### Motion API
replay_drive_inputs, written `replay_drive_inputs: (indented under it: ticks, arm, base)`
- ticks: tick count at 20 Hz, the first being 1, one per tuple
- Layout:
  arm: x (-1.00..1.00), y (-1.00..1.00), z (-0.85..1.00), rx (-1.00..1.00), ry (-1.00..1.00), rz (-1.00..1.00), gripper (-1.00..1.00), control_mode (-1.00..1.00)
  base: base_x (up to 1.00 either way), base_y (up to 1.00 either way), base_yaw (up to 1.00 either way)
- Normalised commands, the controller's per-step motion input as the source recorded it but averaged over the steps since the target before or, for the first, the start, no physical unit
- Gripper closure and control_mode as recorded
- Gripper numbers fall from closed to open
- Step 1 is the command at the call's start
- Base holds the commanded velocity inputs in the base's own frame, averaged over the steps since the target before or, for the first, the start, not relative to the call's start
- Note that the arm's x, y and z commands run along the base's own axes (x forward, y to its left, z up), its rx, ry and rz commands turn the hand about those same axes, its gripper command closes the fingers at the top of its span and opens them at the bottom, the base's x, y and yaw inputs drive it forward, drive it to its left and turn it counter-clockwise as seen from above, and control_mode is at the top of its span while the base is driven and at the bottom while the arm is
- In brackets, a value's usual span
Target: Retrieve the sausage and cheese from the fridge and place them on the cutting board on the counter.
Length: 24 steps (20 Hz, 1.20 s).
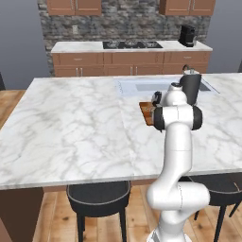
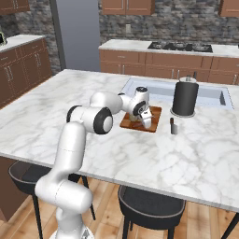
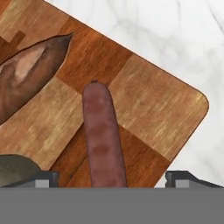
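The sausage, a reddish-brown cylinder, lies flat on the wooden cutting board. My gripper is open just above it. The fingertips stand wide on either side of the sausage and do not touch it. From the right base view, the gripper points down over the cutting board, which rests on the marble counter in front of the sink. In the left base view my arm covers most of the cutting board. The cheese and the fridge are out of view.
A brown pointed item lies on the board left of the sausage. A tall black jug stands behind the board at the sink edge. A small knife with a dark handle is right of the board. Stools stand under the counter's near edge.
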Motion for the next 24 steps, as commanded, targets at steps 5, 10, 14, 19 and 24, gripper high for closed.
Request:
replay_drive_inputs:
  ticks: [5, 10, 14, 19, 24]
  arm:
    - [0.00, 0.00, 0.36, 0.02, -0.01, -0.04, -1.00, -1.00]
    - [-0.50, 0.01, 0.87, 0.00, -0.01, -0.02, -1.00, -1.00]
    - [-0.93, 0.00, 0.77, 0.00, 0.00, 0.00, -1.00, -1.00]
    - [-1.00, 0.24, 0.35, 0.00, 0.00, 0.09, -1.00, -1.00]
    - [-1.00, 0.72, 0.00, 0.00, 0.00, 0.19, -1.00, -1.00]
  base:
    - [0.00, 0.00, 0.00]
    - [0.00, 0.00, 0.00]
    - [0.00, 0.00, 0.00]
    - [0.00, 0.00, 0.00]
    - [0.00, 0.00, 0.00]
